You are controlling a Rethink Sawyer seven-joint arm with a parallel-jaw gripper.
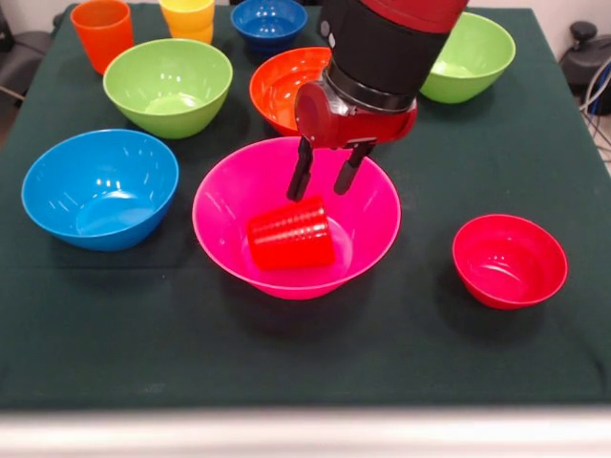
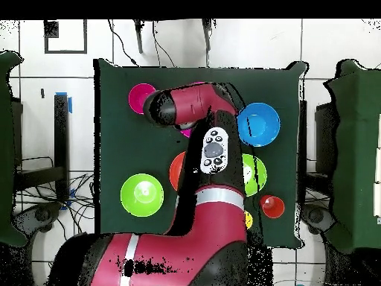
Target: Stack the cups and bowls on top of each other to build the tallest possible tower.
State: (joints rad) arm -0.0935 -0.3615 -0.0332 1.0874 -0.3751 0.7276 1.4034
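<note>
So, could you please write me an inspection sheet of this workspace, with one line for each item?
Surface: table under a dark green cloth.
Job's things: red cup lies on its side inside the pink bowl. Standing apart: light blue bowl, two lime green bowls, orange bowl, dark blue bowl, small red bowl, orange cup, yellow cup. No tower yet.
Clutter: nothing seen.
Gripper: gripper open, above the red cup, not touching it.
Cables: cables on the floor beside the table.
Surroundings: tiled floor.
</note>
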